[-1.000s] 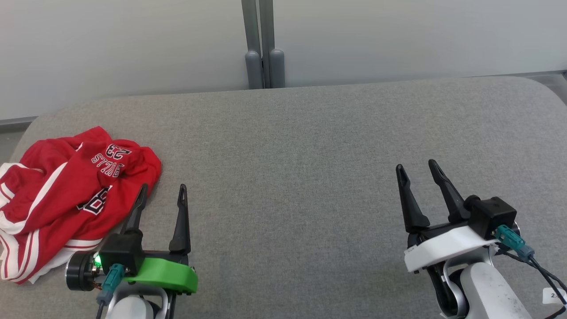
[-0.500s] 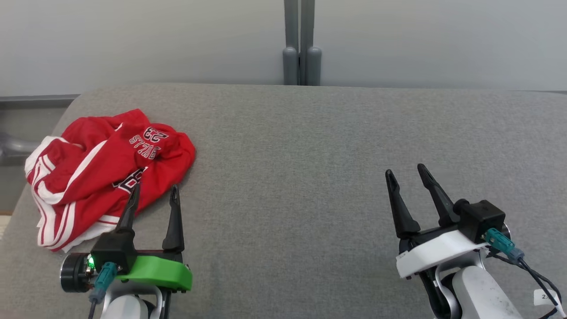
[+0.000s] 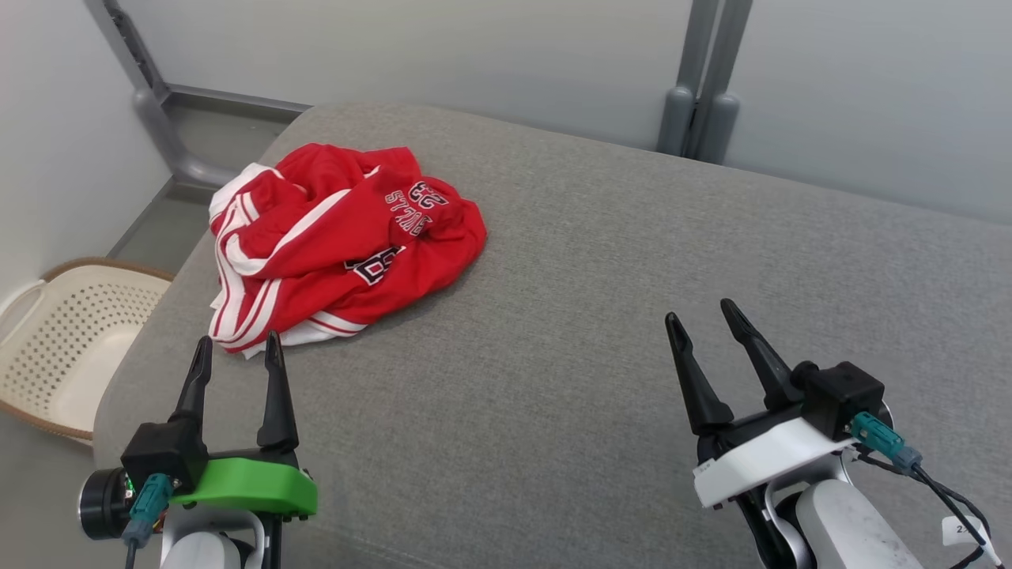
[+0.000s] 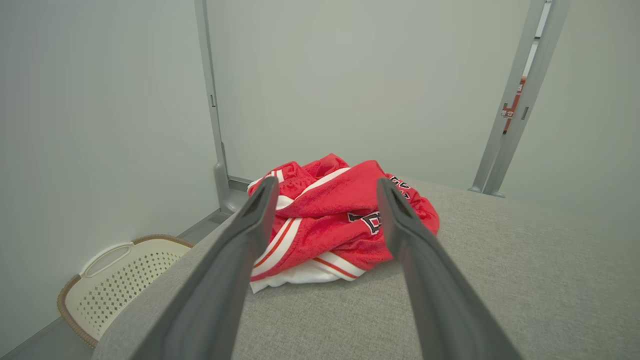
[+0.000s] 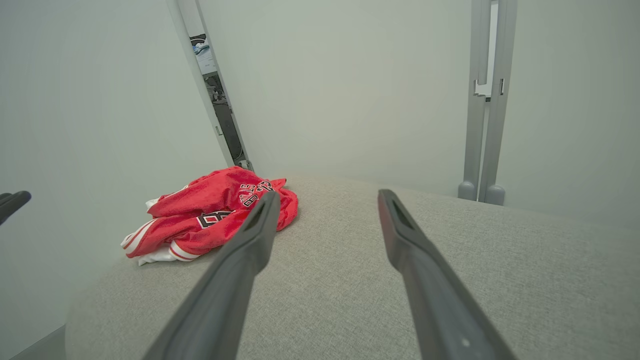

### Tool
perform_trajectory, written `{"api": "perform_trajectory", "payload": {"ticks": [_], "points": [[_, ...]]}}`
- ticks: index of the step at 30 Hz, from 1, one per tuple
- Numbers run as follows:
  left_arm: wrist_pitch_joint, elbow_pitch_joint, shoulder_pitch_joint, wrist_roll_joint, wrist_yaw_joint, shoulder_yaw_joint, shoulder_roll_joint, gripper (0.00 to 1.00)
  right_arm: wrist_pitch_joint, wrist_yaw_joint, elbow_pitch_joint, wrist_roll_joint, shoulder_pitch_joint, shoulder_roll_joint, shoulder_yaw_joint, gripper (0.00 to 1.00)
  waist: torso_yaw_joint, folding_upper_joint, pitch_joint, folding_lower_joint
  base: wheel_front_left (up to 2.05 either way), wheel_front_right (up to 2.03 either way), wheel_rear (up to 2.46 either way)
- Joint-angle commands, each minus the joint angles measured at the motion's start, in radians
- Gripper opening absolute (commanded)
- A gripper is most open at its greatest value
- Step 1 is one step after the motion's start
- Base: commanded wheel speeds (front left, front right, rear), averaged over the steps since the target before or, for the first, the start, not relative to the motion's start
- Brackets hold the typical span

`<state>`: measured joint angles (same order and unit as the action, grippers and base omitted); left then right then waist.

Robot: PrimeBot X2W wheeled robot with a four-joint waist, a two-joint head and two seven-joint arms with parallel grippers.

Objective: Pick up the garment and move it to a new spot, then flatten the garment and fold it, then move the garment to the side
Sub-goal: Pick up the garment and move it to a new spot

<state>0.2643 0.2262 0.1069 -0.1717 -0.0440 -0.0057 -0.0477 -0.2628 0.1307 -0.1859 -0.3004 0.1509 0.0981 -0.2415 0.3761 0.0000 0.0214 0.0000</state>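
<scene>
Red garment lies crumpled on the grey tabletop; left tool and right tool hold nothing, jaws spread.

A bare lab booth, by the look: pale wall panels on grey metal posts; a grey cloth-covered table; a laundry basket alongside.

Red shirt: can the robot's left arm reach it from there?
Probably yes. The open left gripper points at the red shirt, just short of its near edge, with nothing between them on the grey cushion.
</scene>
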Motion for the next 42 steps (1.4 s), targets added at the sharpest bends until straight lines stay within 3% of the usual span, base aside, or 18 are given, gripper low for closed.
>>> {"api": "perform_trajectory", "payload": {"ticks": [1,8,18,30,39,42], "points": [[0.0,0.0,-0.007,-0.001,-0.002,0.002,-0.005,1.0,-0.003,0.0,0.005,-0.003,0.009,0.004,-0.002,1.0,0.067,0.0,0.014,0.0,0.0,0.0,0.0],[0.0,0.001,-0.004,-0.014,0.0,0.008,-0.005,1.0,-0.003,0.0,0.016,0.001,0.014,0.01,-0.006,1.0,0.09,0.0,0.018,0.0,0.0,0.0,0.0],[-0.013,0.027,0.059,-0.075,-0.038,0.027,-0.023,1.0,-0.003,0.0,0.063,-0.005,0.022,0.024,-0.016,1.0,0.041,0.0,0.041,0.0,0.0,0.0,0.0],[-0.422,0.071,0.331,-0.283,-0.082,0.048,-0.194,1.0,-0.003,0.0,0.084,-0.01,0.07,0.044,-0.041,1.0,-0.116,0.0,0.118,0.0,0.0,0.0,0.0],[-0.713,0.256,0.49,-0.446,-0.088,-0.014,-0.37,1.0,-0.003,0.0,0.092,-0.025,0.106,0.058,-0.058,1.0,-0.285,0.0,0.177,0.0,0.0,0.0,0.0],[-0.764,0.297,0.511,-0.49,-0.087,-0.044,-0.422,1.0,-0.003,0.0,0.093,-0.027,0.112,0.06,-0.062,1.0,-0.333,0.0,0.193,0.0,0.0,0.0,0.0]]}}
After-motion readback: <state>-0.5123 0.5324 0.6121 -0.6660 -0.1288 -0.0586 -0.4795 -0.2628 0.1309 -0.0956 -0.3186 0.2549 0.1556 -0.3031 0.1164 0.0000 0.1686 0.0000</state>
